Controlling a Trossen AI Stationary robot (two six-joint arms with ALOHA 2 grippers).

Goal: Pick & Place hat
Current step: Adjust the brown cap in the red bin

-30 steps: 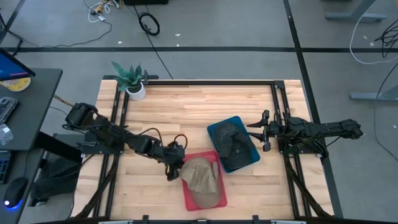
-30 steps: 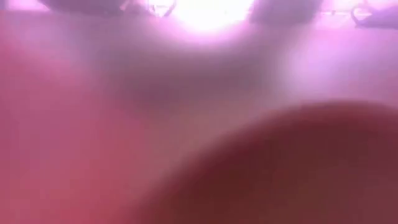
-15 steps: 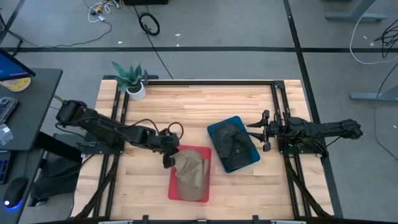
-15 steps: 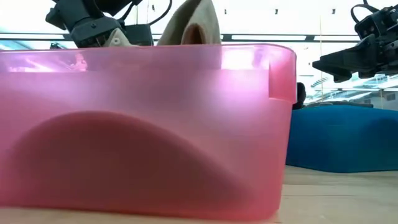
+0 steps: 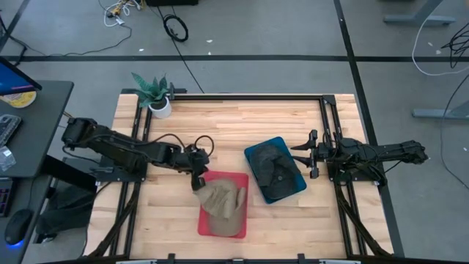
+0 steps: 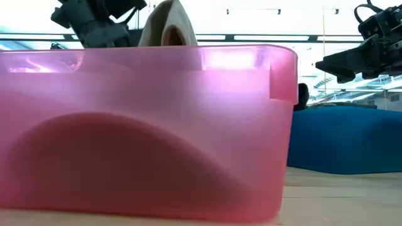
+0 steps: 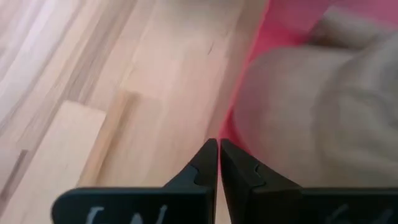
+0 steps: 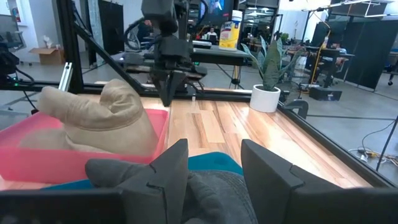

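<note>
A tan hat lies in a pink bin near the table's front middle. Part of the hat stands up above the bin's rim. My left gripper is shut and slants down at the bin's far-left corner. Its tips meet just at the pink wall, with the hat close beside them. My right gripper waits open at the right, level, over a blue bin. My left gripper comes at the pink bin's far-left corner rim slanting down from the table's left. Its shut fingertips stand right at the rim, next to the hat's edge. Whether they touch or pinch either one I cannot tell.
The blue bin holds a dark grey hat. A potted plant stands at the far-left corner. Black rails frame the tabletop. Bare wood lies between the plant and the bins.
The pink bin with the hat has slid toward the table's left and far edges and turned a little, then stayed put. My left gripper has moved the same way and risen. The hat's raised part has shifted toward that gripper.
</note>
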